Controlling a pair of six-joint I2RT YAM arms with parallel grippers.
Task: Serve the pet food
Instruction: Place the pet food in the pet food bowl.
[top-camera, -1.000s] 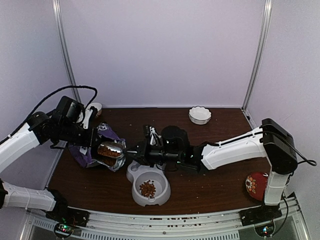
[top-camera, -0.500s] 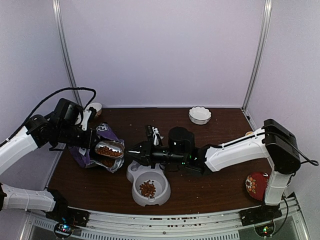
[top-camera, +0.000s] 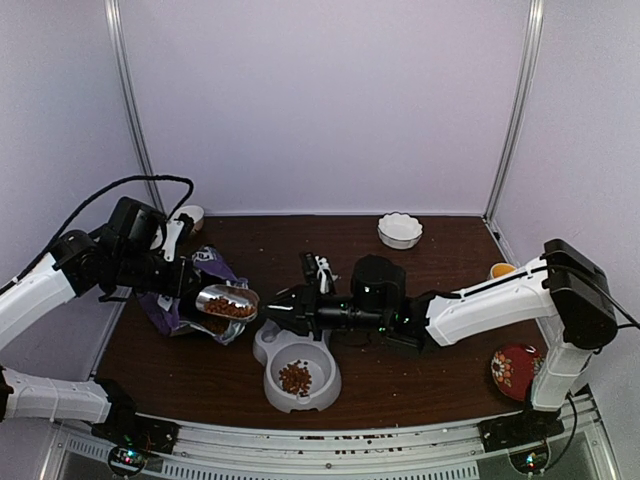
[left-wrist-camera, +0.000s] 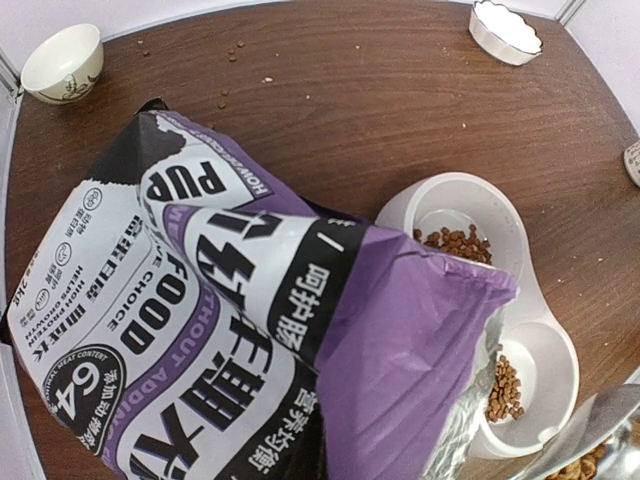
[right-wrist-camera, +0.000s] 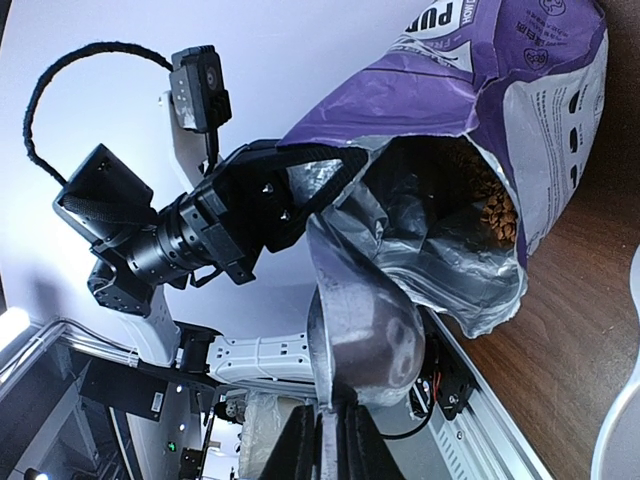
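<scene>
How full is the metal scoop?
Partly full: in the top view, the scoop is partly filled with brown kibble.

Soft, even white light fills the top view, bouncing off the pale enclosure walls (top-camera: 330, 100). The dark brown wooden bench (top-camera: 430, 250) reads dim beneath it, and shadows there are faint and soft-edged. The shiny metal scoop (top-camera: 222, 297) gives off a small glare.

The left wrist view is bright and sharp on the purple printed foil bag (left-wrist-camera: 200, 330) and the reddish-brown kibble pellets (left-wrist-camera: 455, 243). The bench edge bows toward the corners, and the scoop at the lower right is blurred.

In the right wrist view the scoop's bowl carries smeared grey reflections and the bag's foil lining glints. The right gripper (right-wrist-camera: 325, 440) is dark and out of focus, and a bright patch blows out at the left edge.
</scene>
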